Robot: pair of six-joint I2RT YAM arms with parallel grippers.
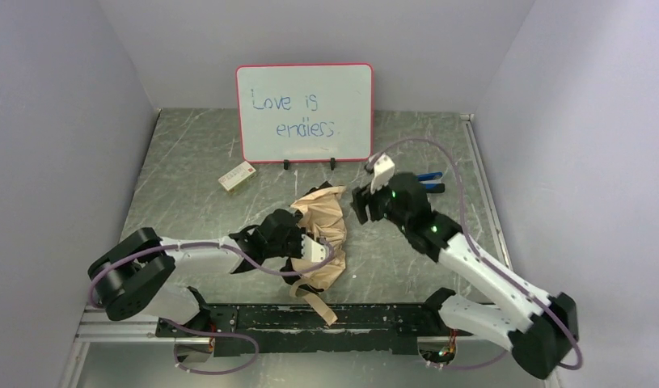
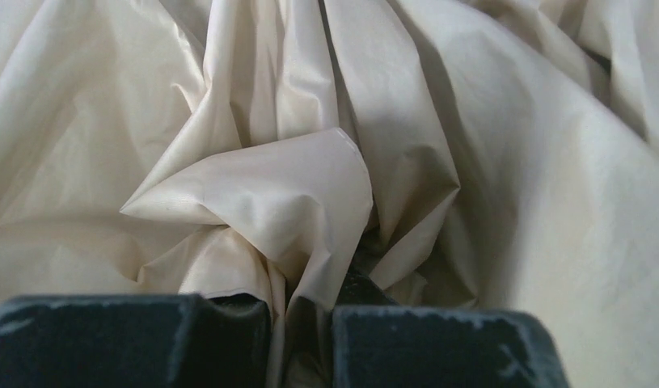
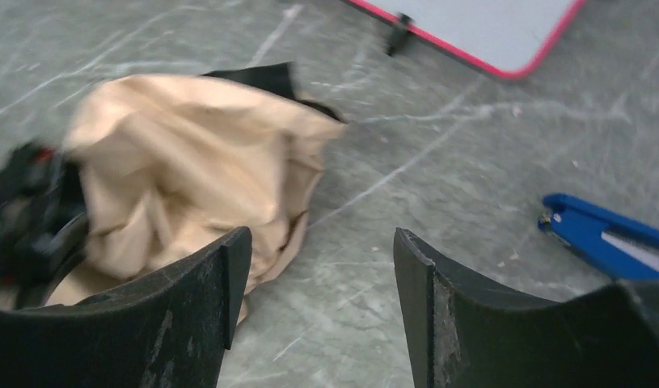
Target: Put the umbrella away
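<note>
Scratched bench (image 1: 188, 162) carries the crumpled umbrella (image 1: 324, 217); left jaws pinch just a fabric fold, right jaws gape nearby; a pull may slip or tear it.

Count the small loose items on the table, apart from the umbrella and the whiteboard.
2. A white-red box lies below the whiteboard's left corner; a blue clip tool lies on the table right of the whiteboard. The umbrella could hide others.
</note>
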